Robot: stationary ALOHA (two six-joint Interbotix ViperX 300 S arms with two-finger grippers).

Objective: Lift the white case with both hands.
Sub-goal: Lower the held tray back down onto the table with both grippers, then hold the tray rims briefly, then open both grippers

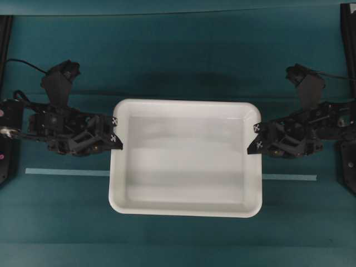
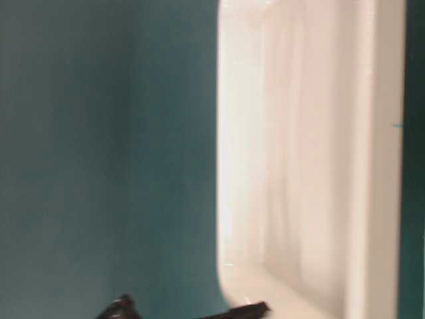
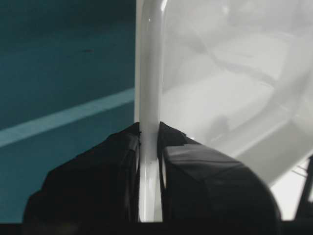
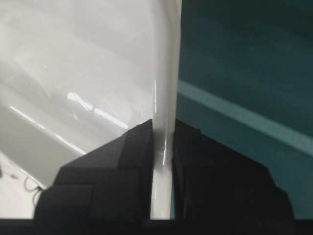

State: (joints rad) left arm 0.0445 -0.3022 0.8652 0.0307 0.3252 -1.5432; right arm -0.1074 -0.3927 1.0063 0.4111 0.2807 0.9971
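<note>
Rim in the wrist views: the rolled white edge of the white case (image 3: 149, 98) runs straight up between two black jaws, which press on it from either side.
White case: it lies in the middle of the overhead view, open side up, its long axis running left to right, its short ends toward the two arms.
Left gripper (image 1: 115, 132): its jaws pinch the rim of the left short end, nearer the far corner than the near one.
Right gripper (image 1: 255, 138): its jaws pinch the rim of the right short end, opposite the left gripper.
Table-level view: blurred; the case fills the right side as a pale wall.
Surface (image 1: 183, 61): teal, with a pale strip (image 1: 67, 172) passing under the case.
</note>
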